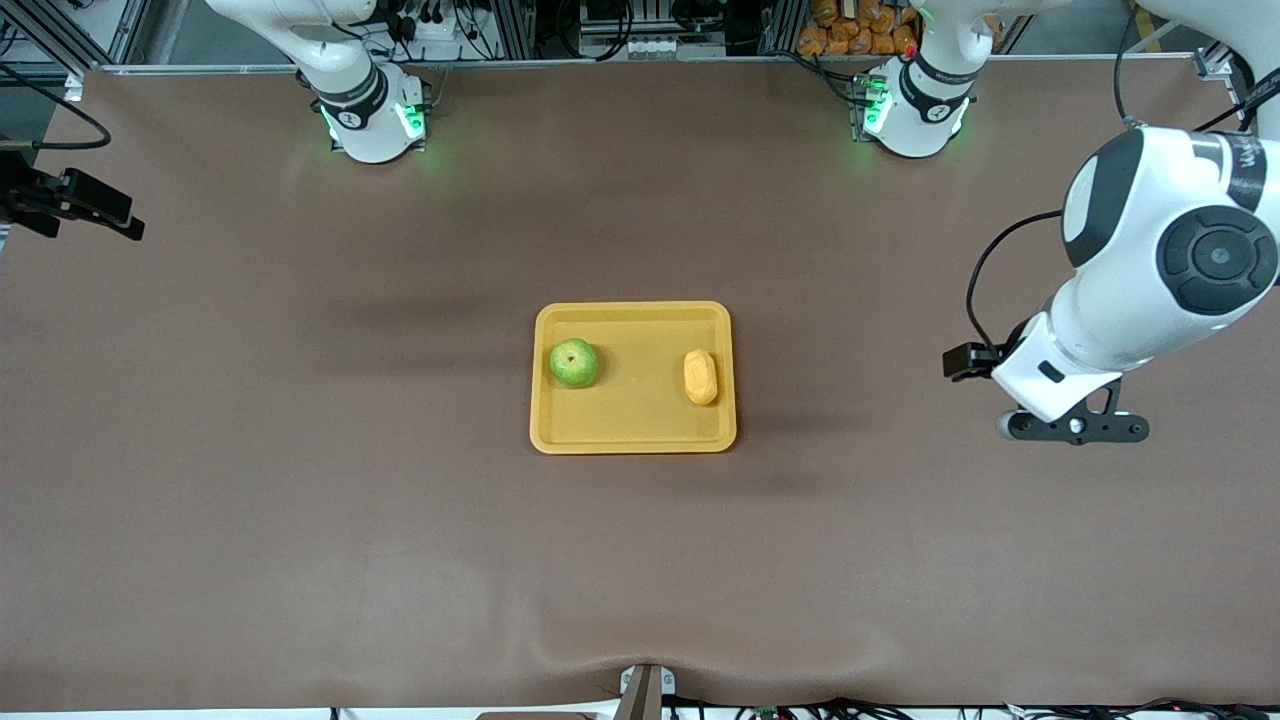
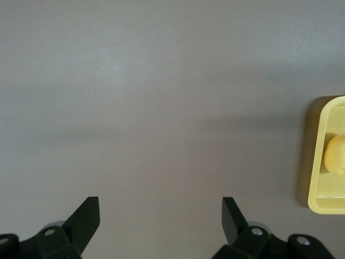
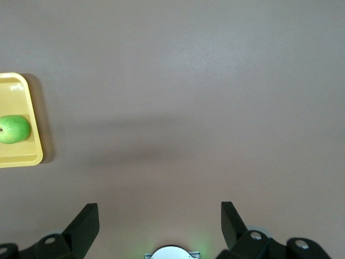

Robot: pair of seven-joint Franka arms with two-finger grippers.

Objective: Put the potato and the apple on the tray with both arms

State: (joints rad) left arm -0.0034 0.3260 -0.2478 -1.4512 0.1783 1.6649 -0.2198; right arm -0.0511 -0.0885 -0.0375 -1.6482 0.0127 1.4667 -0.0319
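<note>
1. With both fruits already lying in the tray (image 1: 634, 434), the placing step reads as finished; what is in hand now looks like the pull-back, or simply the close of the run.
2. Apple (image 1: 574, 362): rests on the tray floor at the end toward the right arm, stem dimple up, just clear of the rim. Potato (image 1: 701, 377): lies at the tray end toward the left arm, long axis running from the robots' bases to the front camera, close beside that rim. The two are well apart.
3. Left hand (image 1: 1076, 428): hangs over bare tabletop (image 1: 300, 520) toward the left arm's end, well away from the tray. Left wrist view shows its fingers (image 2: 86, 218) spread wide with nothing between them; a corner of the tray and part of the potato sit at the picture's edge.
4. Right hand (image 1: 70, 205): off at the right arm's end of the tabletop. Right wrist view shows fingers (image 3: 86, 224) spread, empty; tray and apple visible far off.
5. Judgement on next move: no further grasp seems needed. If anything remains, it is parking both arms without sweeping over the tray.
</note>
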